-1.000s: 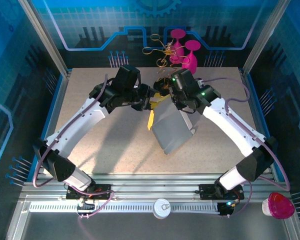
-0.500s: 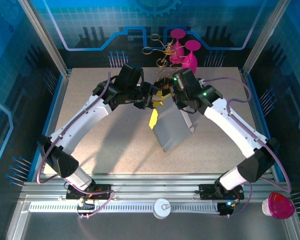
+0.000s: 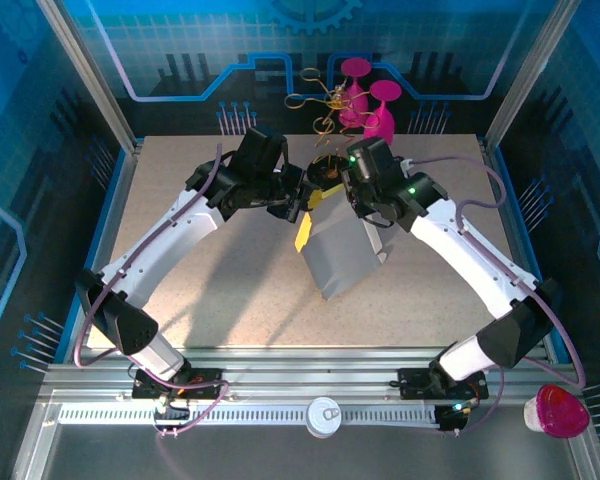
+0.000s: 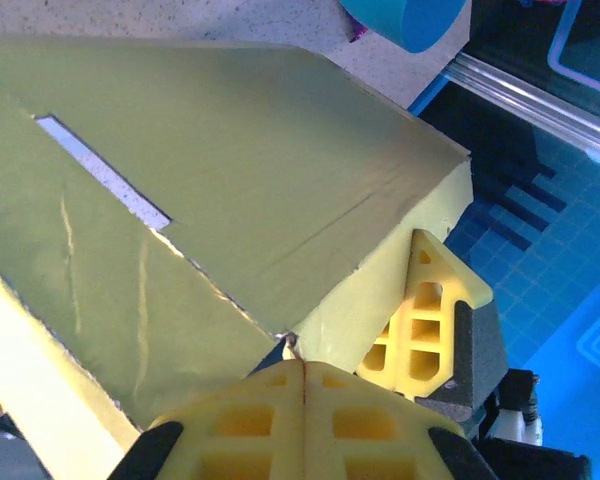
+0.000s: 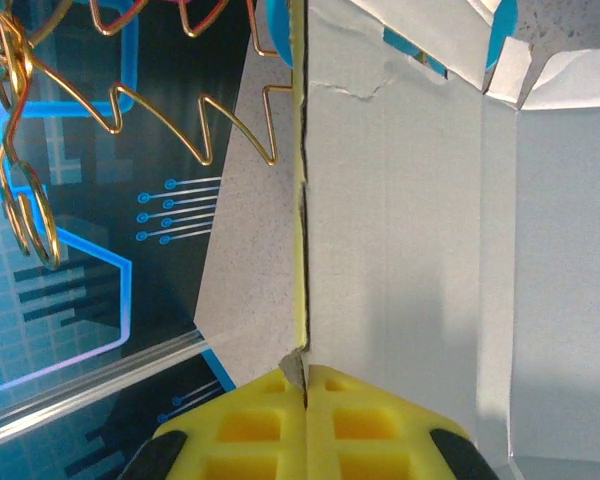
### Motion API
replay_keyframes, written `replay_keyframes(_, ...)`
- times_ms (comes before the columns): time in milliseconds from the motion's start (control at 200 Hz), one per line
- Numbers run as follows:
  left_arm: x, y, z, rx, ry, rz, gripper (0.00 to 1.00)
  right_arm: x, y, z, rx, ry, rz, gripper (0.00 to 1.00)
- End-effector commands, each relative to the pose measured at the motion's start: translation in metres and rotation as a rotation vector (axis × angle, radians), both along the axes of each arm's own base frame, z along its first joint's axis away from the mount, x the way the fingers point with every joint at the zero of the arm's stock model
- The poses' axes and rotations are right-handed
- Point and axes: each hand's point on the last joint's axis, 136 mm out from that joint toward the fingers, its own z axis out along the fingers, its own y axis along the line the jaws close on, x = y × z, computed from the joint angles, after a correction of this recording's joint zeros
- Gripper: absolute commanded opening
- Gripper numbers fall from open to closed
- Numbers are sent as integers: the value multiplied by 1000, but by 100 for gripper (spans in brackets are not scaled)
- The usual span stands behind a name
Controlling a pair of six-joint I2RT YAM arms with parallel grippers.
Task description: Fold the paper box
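Note:
The paper box [image 3: 338, 252] is held up over the back middle of the table, its white inside facing the top camera and a yellow flap [image 3: 302, 235] along its left edge. My left gripper [image 3: 298, 205] is shut on the box's upper left corner. In the left wrist view the yellow outside [image 4: 230, 180] spreads above the closed left gripper [image 4: 303, 372], and one finger [image 4: 435, 320] of the other gripper shows beside it. My right gripper [image 3: 342, 198] is shut on the box's top edge. In the right wrist view its jaws [image 5: 305, 385] pinch the wall beside the white inside [image 5: 400, 220].
A gold wire stand [image 3: 325, 100] and two pink goblets [image 3: 370, 100] stand just behind the grippers; the wire [image 5: 130, 100] is close to the right wrist. A white cap [image 3: 323, 415] and a pink-lidded cup [image 3: 555, 410] sit on the near rail.
The left gripper has closed. The box has swung slightly left and toward the back.

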Motion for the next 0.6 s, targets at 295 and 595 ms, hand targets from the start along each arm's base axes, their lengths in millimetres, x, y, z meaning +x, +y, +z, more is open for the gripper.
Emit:
replay_keyframes(295, 19, 49, 37, 82, -279, -43, 52, -8, -7, -6, 136, 25, -82, 0)
replay_keyframes(595, -7, 99, 10, 276, -538, -269, 47, -5, -27, -11, 140, 62, -144, 0)
